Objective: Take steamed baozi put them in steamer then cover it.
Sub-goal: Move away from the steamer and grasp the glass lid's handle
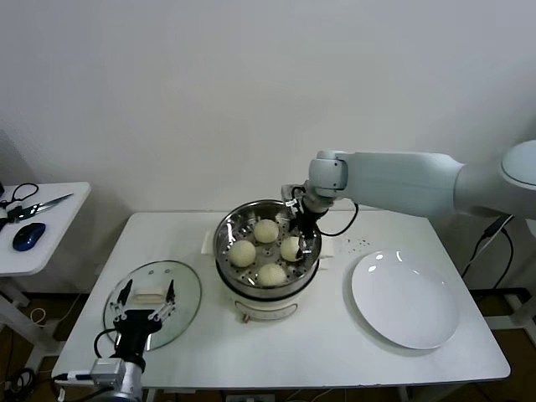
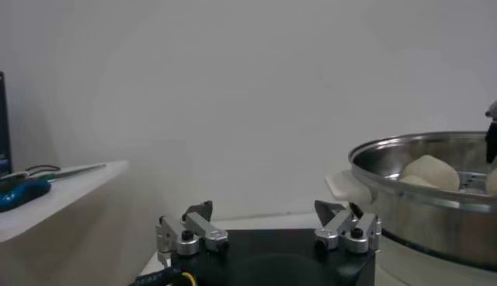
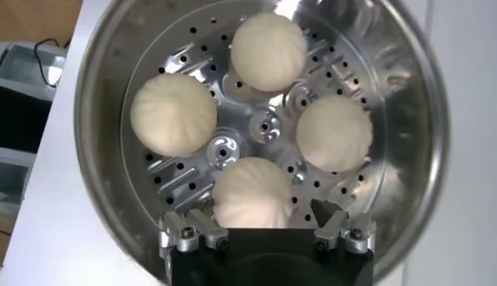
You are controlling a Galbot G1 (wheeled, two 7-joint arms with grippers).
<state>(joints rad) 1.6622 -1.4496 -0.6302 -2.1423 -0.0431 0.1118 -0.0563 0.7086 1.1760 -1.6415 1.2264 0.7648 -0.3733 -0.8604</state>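
The steamer (image 1: pixel 228 234) stands mid-table with several baozi (image 1: pixel 243 253) lying in its steel basket. My right gripper (image 1: pixel 304 241) hangs open just inside the steamer's right rim, over the right-hand baozi (image 1: pixel 290 248). In the right wrist view the right gripper (image 3: pixel 265 211) has its fingers apart either side of the nearest baozi (image 3: pixel 252 190), which rests on the perforated bottom (image 3: pixel 264 124). The glass cover (image 1: pixel 186 293) lies flat on the table to the left. My left gripper (image 1: pixel 148 291) is open over the cover's cream handle; the left wrist view shows this gripper (image 2: pixel 262 208) with nothing between its fingers.
A white plate (image 1: pixel 406 297) lies on the table to the right of the steamer. A low side table (image 1: pixel 50 209) at far left carries scissors (image 1: pixel 33 205) and a blue mouse (image 1: pixel 29 236). The steamer's wall (image 2: pixel 427 202) rises close by in the left wrist view.
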